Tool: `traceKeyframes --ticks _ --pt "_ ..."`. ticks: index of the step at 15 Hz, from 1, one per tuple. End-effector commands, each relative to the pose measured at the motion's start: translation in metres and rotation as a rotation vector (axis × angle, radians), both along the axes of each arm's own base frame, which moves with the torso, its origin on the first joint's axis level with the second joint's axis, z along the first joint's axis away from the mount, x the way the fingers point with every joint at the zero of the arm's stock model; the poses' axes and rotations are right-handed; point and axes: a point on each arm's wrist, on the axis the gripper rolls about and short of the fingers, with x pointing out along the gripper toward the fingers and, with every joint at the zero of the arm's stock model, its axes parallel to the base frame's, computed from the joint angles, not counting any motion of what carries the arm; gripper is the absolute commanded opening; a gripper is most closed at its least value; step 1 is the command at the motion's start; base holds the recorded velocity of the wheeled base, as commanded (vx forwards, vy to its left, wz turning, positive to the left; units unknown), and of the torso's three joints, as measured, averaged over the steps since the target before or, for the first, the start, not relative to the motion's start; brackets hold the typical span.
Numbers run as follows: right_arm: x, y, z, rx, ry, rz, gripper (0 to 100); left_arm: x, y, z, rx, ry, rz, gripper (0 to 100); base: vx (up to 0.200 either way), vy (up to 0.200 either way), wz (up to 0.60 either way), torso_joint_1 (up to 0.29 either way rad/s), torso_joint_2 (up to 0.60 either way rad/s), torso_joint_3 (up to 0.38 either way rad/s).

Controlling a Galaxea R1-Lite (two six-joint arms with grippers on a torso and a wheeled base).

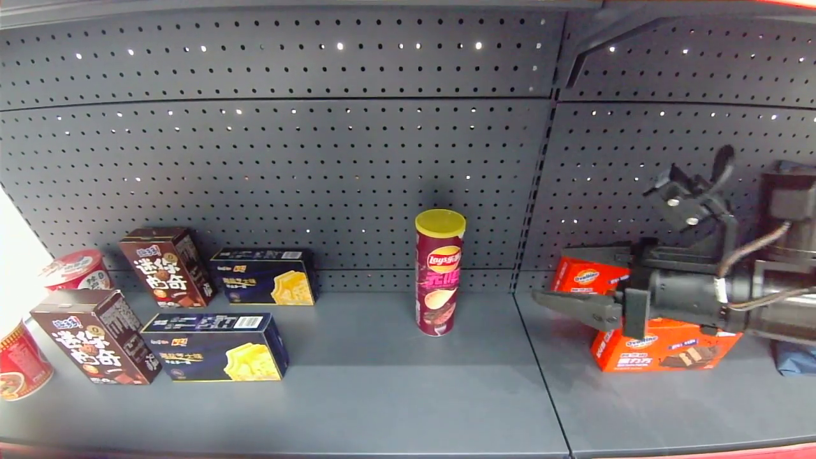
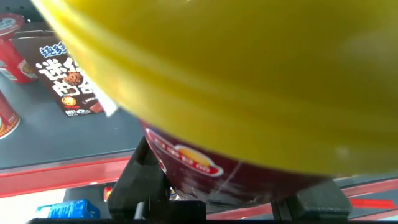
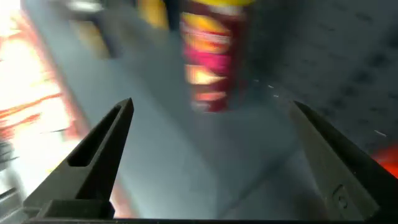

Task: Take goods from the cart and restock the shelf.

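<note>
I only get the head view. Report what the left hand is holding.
Observer: The left hand is shut on a yellow-lidded can.
Operator: Give me its place against the shelf.
Observer: The shelf's red front edge and a brown box lie beyond that can.
Operator: Now check the right hand's aim.
Observer: In its wrist view the right hand is open, framing the standing can ahead, blurred.
</note>
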Motion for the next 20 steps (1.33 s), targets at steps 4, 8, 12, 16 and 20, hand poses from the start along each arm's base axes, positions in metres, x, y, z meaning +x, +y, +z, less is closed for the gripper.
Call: traceKeyframes --ticks 4,8,12,16,20 --pt "0.065 0.023 -0.04 -0.034 0.008 0.071 100 -0.002 0.0 0.002 -0.001 -0.018 -0.001 0 0.0 0.0 0.0 0.0 0.0 0.0" --pt "0.081 0.035 -0.047 -0.011 0.019 0.165 100 -0.007 0.001 -0.003 -0.001 -0.033 0.0 0 0.0 0.0 0.0 0.0 0.0 0.0" --pt "0.1 0.046 -0.064 0.007 0.036 0.243 100 -0.007 0.001 -0.003 -0.002 -0.038 -0.001 0 0.0 0.0 0.0 0.0 0.0 0.0" --pt "0.121 0.058 -0.079 0.014 0.049 0.282 100 -0.007 0.0 -0.001 -0.004 -0.042 -0.027 0 0.0 0.0 0.0 0.0 0.0 0.0" --pt "0.138 0.073 -0.086 0.019 0.036 0.301 100 -0.007 0.0 -0.003 -0.005 -0.036 -0.029 0 0.0 0.0 0.0 0.0 0.0 0.0"
